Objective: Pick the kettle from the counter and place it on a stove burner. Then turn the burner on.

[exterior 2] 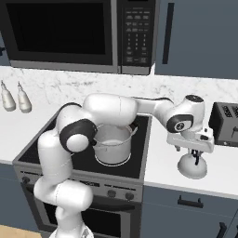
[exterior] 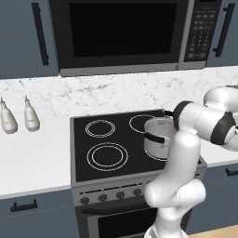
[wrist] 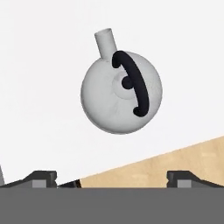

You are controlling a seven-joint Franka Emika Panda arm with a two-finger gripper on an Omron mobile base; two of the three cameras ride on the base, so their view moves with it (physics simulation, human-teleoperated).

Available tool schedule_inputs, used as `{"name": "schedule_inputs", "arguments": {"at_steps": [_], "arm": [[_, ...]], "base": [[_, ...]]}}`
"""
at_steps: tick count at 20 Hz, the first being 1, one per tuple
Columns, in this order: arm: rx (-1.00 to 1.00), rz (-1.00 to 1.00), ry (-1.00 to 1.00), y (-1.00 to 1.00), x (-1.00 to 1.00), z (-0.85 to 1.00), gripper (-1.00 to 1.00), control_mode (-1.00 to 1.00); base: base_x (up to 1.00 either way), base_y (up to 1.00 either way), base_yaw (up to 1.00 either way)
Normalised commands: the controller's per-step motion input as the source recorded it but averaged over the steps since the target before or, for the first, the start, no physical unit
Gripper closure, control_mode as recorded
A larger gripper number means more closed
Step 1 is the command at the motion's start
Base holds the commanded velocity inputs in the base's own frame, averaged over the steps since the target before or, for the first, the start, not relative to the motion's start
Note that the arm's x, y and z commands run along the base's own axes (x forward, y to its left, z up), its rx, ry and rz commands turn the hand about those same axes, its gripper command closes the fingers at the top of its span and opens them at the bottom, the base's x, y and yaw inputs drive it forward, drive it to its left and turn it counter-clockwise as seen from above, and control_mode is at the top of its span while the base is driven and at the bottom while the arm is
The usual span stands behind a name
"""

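The kettle sits on the counter right under the gripper, whose jaws are spread wide, holding nothing.

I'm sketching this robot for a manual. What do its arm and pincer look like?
The arm is glossy white, built of rounded tubular segments with dark grey bands at the joints. The pincer has a white boxy body with two small dark finger tips.

Bare counter rings the kettle; toaster stands near, behind it.
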Motion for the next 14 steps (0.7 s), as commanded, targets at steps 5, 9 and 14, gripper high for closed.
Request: {"name": "schedule_inputs", "arguments": {"at_steps": [5,9,14], "arm": [[0.04,0.14,-0.01,-0.27,0.18,0.00,-1.00,-1.00],[0.01,0.14,0.00,-0.13,0.25,-0.19,-1.00,-1.00],[0.00,0.12,0.00,-0.01,0.26,-0.29,-1.00,-1.00]], "base": [[0.00,0.00,0.00],[0.00,0.00,0.00],[0.00,0.00,0.00]]}}
